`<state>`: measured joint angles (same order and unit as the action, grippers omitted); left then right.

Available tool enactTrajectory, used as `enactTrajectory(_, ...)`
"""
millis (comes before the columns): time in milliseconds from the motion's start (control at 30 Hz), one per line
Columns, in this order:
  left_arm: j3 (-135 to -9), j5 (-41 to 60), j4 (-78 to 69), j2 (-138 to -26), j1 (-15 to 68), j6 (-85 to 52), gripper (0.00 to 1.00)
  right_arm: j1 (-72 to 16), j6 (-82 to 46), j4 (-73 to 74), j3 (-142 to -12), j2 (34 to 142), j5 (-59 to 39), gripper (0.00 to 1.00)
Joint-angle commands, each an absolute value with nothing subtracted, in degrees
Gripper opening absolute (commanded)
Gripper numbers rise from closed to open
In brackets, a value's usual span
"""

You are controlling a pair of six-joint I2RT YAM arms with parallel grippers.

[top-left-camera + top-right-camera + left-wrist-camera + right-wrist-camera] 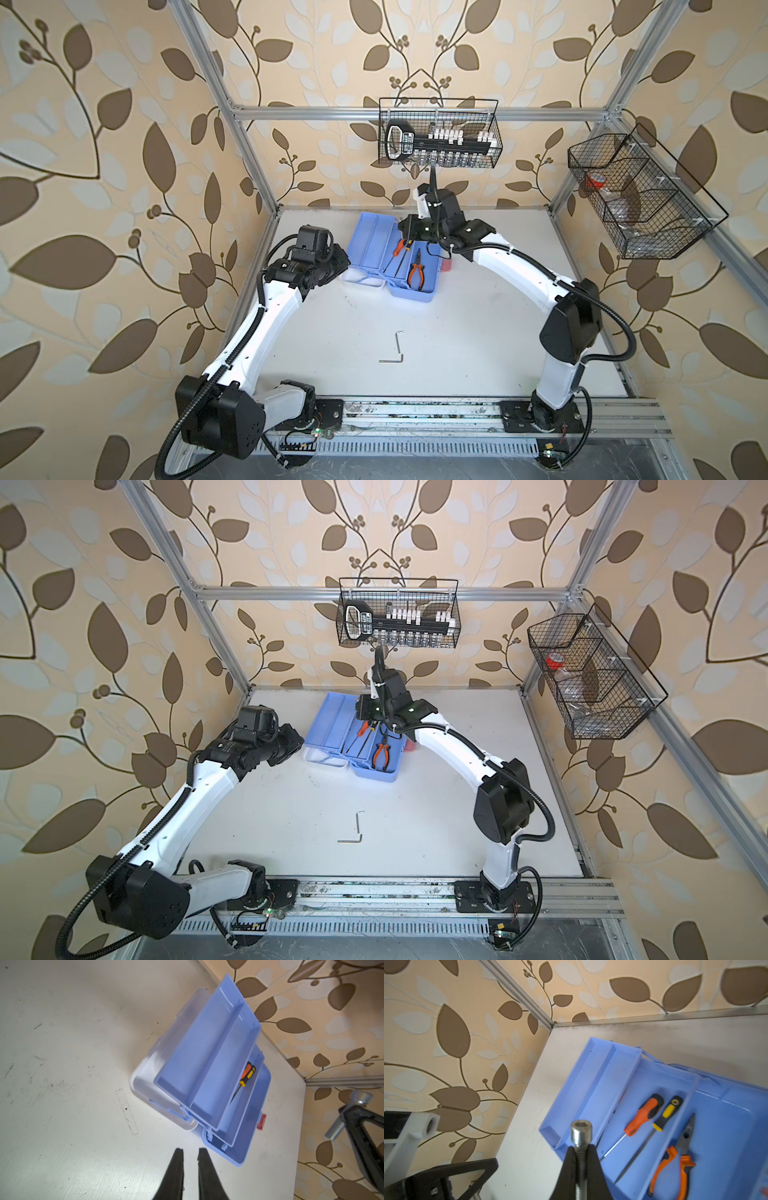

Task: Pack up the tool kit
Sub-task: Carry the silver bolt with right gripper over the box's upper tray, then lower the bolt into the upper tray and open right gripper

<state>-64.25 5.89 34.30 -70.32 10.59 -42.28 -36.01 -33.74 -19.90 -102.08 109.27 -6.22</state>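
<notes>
Right gripper (581, 1148) first: pinched tight on the threaded shank of a silver bolt (581, 1131), socket head clear above the fingertips, poised over the far end of the tool kit (368, 237) (tiers fanned open, blue trays stepped up toward the white lid (361, 281)). Left gripper (190, 1150) empty, fingers a narrow gap apart, well above the table (478, 332) just short of the kit's corner. Kit itself on the table's far half, close to the far edge and a little left of its middle, red latch (261, 1122) on the side facing the right arm. In the middle tray, two screwdrivers (644, 1114) side by side; in the deep base, orange-black pliers (686, 1136). Out on the near half, well apart from the kit, hex keys (391, 361) flat on the bare surface.
</notes>
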Motion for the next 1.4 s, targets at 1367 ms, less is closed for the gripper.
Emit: enactTrajectory(1367,-56.3,12.0,28.7,-67.4,8.3,-43.5,0.29,-42.0,-30.8,-23.8,-109.6,120.9,10.3,0.31)
